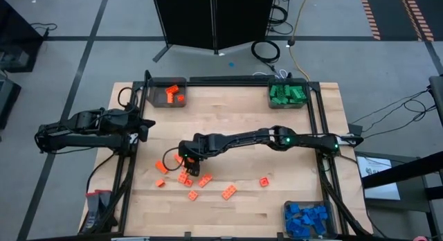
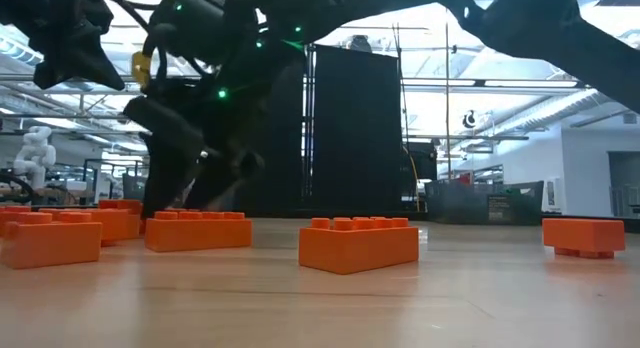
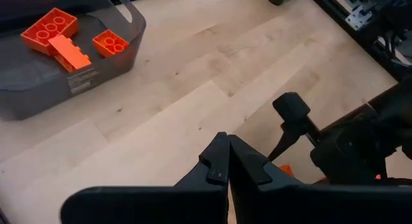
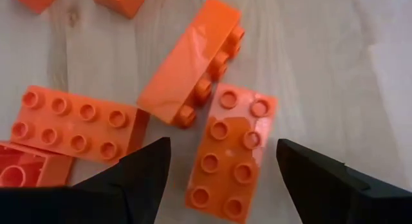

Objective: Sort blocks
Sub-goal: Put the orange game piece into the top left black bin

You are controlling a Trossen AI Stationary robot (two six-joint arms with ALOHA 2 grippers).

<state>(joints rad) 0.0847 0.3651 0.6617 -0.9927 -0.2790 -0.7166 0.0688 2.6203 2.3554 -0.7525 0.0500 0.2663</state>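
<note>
Several orange blocks (image 1: 190,180) lie loose on the wooden table's near middle. My right gripper (image 1: 187,161) reaches in from the right and hangs open just above them, slanting down. In the right wrist view its fingers (image 4: 149,169) stand on either side of an oblong, studs-up orange block (image 4: 233,153) without touching it. Right beside that block, another orange block (image 4: 192,64) lies on its side. My left gripper (image 3: 228,161) is shut and empty, held back above the table's left edge (image 1: 144,128).
A grey bin with orange blocks (image 1: 168,94) stands at the far left, one with green blocks (image 1: 287,94) at the far right, one with blue blocks (image 1: 308,219) at the near right. A lone orange block (image 1: 264,181) lies right of the cluster. Bare wood lies mid-table.
</note>
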